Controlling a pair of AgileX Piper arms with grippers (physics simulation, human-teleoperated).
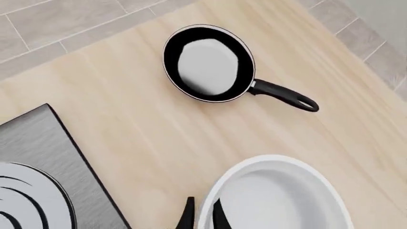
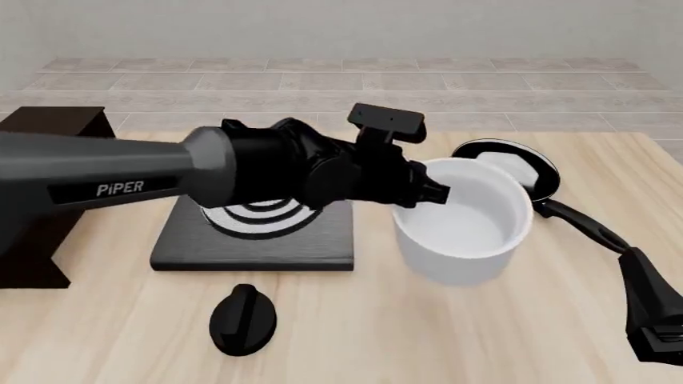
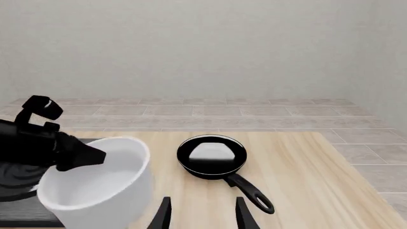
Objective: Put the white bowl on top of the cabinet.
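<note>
Bowl (image 2: 465, 228) position: right of centre on the counter (image 2: 427, 336), just right of the stove plate (image 2: 256, 240) and in front of the frying pan (image 2: 513, 164). In the right wrist view the bowl is tilted, its opening turned toward the left arm; whether its base touches the counter cannot be told.

Left pincer (image 2: 436, 192): clamped on the bowl's left rim. The left wrist view shows one finger (image 1: 186, 214) outside the wall and the other inside, with the rim between them. The left arm (image 2: 128, 180) reaches in across the stove plate and hides most of its silver rings.

Right pincer (image 3: 202, 212): fingers apart, holding nothing. It sits low at the right front of the counter, well apart from the bowl. Its wrist view looks over the frying pan, whose handle (image 3: 251, 195) points toward that pincer.

Cabinet (image 2: 48, 128): at the far left edge of the counter, mostly hidden behind the left arm. Only part of its dark top and side is visible. The bowl is well apart from it.

Knob (image 2: 242, 318): a black knob lies on the counter in front of the stove plate, apart from both pincers.
</note>
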